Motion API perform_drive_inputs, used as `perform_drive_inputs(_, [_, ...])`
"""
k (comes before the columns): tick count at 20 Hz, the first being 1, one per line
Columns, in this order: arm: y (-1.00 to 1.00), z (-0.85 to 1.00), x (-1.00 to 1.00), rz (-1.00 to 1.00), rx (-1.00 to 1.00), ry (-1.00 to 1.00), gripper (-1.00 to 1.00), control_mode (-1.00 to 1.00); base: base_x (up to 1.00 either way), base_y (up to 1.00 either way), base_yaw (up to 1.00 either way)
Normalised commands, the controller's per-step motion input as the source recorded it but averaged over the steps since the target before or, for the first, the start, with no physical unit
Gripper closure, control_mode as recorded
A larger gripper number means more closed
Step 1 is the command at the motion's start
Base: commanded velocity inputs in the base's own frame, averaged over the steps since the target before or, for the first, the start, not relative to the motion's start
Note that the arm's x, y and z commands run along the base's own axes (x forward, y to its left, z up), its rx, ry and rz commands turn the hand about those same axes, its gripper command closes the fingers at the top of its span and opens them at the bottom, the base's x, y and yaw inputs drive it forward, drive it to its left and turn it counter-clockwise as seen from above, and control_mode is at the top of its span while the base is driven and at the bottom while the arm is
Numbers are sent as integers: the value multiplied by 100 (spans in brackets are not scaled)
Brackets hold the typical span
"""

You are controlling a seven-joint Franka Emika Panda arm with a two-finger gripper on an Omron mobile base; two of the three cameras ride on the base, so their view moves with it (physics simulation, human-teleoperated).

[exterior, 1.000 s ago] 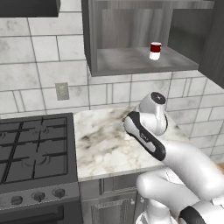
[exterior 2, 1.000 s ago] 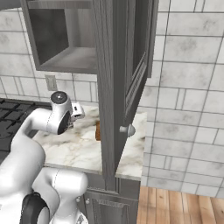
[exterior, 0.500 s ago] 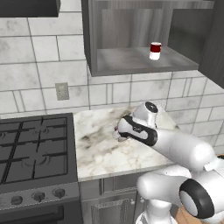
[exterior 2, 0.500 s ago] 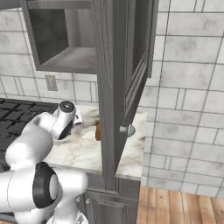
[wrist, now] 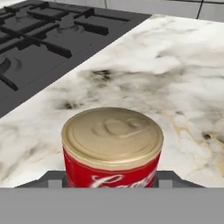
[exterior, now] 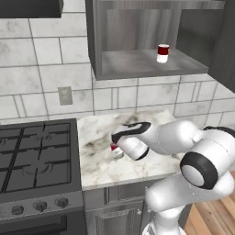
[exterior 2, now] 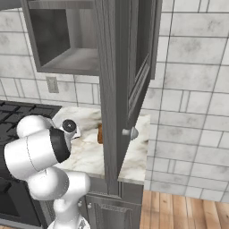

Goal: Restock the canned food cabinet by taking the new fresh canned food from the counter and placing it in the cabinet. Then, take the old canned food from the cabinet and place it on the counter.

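White marble counter (exterior: 102, 169) with grey-brown veining is shown at centre of the left base view, bordered on its left by a black gas stove (exterior: 36, 156). The old canned food (wrist: 112, 146), a stout can with a bright red label and a yellowish lid, is seen upright on this counter. In the hand view it occupies the lower centre of the frame, with the stove grates across the upper left. In the left base view the same can is found at centre frame, partly covered by the robot's hand, whose pincer (exterior: 120, 147) is lowered over it. Dark parts of the pincer are visible on either side of the can's base in the hand view, but whether they are clamped on it or merely beside it cannot be told.

The cabinet (exterior: 133, 27), grey wood-grain, is mounted at the upper centre of the left base view and stands open. On its flat grey shelf (exterior: 137, 64), toward the right, the new fresh canned food (exterior: 163, 53) is seen upright, with a dark red upper label and a white lower part. An outlet plate (exterior: 65, 95) is set in the tiled wall at left of the cabinet.

In the right base view the open cabinet door (exterior 2: 129, 67) is seen edge-on at centre frame, with a round knob (exterior 2: 130, 132) near its lower edge.
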Motion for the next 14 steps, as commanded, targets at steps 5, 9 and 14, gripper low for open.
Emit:
perform_drive_inputs(5, [3,-1,12,1,0,-1,-100,-100,0,0,0])
perform_drive_inputs(9, [0,10,3,0,0,0,-100,-100,0,0,0])
perform_drive_inputs(14, [0,93,-4,-2,0,0,-100,-100,0,0,0])
